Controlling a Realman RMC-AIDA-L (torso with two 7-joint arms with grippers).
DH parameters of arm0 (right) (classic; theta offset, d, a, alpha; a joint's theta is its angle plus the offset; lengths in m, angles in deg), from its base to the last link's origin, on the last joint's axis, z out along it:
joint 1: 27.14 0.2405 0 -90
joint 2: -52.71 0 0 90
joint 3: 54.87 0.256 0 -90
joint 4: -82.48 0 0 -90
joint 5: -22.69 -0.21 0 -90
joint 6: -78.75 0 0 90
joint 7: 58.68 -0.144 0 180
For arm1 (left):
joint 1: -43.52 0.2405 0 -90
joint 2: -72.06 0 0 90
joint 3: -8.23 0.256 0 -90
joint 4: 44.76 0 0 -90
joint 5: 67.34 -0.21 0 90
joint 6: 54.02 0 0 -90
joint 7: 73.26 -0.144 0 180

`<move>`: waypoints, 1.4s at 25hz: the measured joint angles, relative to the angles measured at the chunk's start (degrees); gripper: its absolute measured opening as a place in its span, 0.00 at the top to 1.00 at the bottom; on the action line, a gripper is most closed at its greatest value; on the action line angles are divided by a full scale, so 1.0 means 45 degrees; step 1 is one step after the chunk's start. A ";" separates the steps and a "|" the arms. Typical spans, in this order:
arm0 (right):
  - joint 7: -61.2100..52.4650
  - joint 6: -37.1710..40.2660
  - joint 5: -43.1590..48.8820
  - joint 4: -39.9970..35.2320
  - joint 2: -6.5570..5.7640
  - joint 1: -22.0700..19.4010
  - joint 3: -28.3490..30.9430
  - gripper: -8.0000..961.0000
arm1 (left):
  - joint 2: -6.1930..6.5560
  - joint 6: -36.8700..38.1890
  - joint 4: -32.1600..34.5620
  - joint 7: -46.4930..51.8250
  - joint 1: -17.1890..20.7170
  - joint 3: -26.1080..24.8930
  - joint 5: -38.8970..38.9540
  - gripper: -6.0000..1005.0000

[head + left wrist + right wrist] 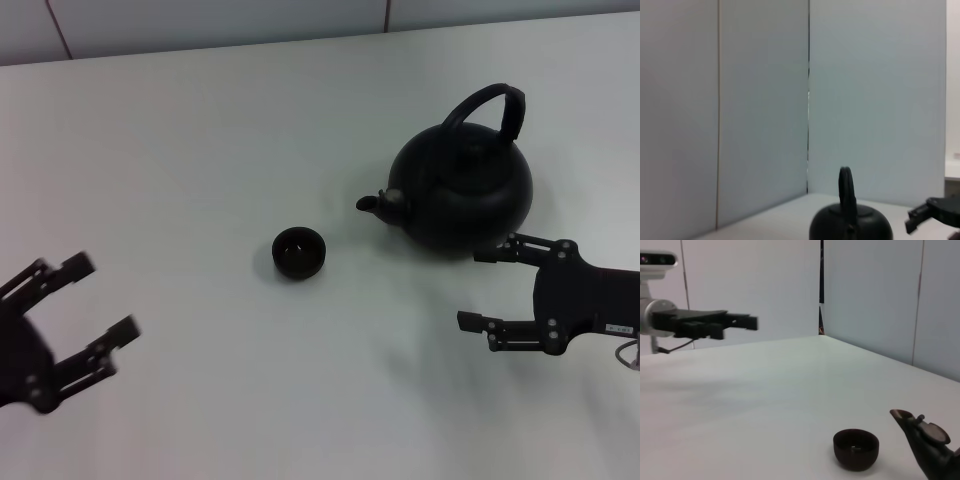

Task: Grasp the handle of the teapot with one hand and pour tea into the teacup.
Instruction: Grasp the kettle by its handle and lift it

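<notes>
The matte-black teapot (463, 190) stands on the white table at the right, its spout (372, 203) aimed left toward the teacup. Its arched handle (490, 107) rises over the top, free of any grip. The small black teacup (299, 253) sits left of the spout, apart from it. My right gripper (482, 288) is open just in front of the teapot, one finger close to its base. My left gripper (102, 298) is open at the lower left, far from both. The left wrist view catches the teapot (851, 226) and the right gripper (920, 217); the right wrist view has the teacup (856, 449) and spout (912, 422).
The white table (200, 150) spreads wide around the objects, with its far edge against grey wall panels (220, 20). In the right wrist view the left gripper (735, 322) hovers above the table in the distance.
</notes>
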 joint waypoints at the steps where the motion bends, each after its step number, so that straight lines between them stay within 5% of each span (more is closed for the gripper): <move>1: 0.0000 0.0010 -0.0002 0.0026 0.0005 0.0002 0.0043 0.22 | 0.0071 0.0050 0.0092 0.0118 0.0058 0.0033 -0.0001 0.20; 9: 0.0009 0.0072 -0.0013 0.0076 0.0016 -0.0024 0.0100 0.23 | 0.0222 0.0122 0.0193 0.0357 0.0053 0.0089 -0.0209 0.20; 18: 0.0012 0.0092 -0.0018 0.0014 0.0016 -0.0118 0.0088 0.23 | -0.0239 -0.2238 0.0185 -0.0488 0.0148 0.0089 -0.2616 0.20; 30: 0.0314 0.0154 -0.0164 0.0229 0.0056 -0.0210 0.0304 0.25 | -0.0265 -0.2205 0.0117 -0.0538 0.0036 -0.0062 -0.2316 0.20; 35: 0.1206 0.0294 -0.2224 0.1292 0.0085 -0.0784 0.0592 0.25 | -0.0266 -0.2186 0.0127 -0.0450 -0.0006 -0.0066 -0.2189 0.20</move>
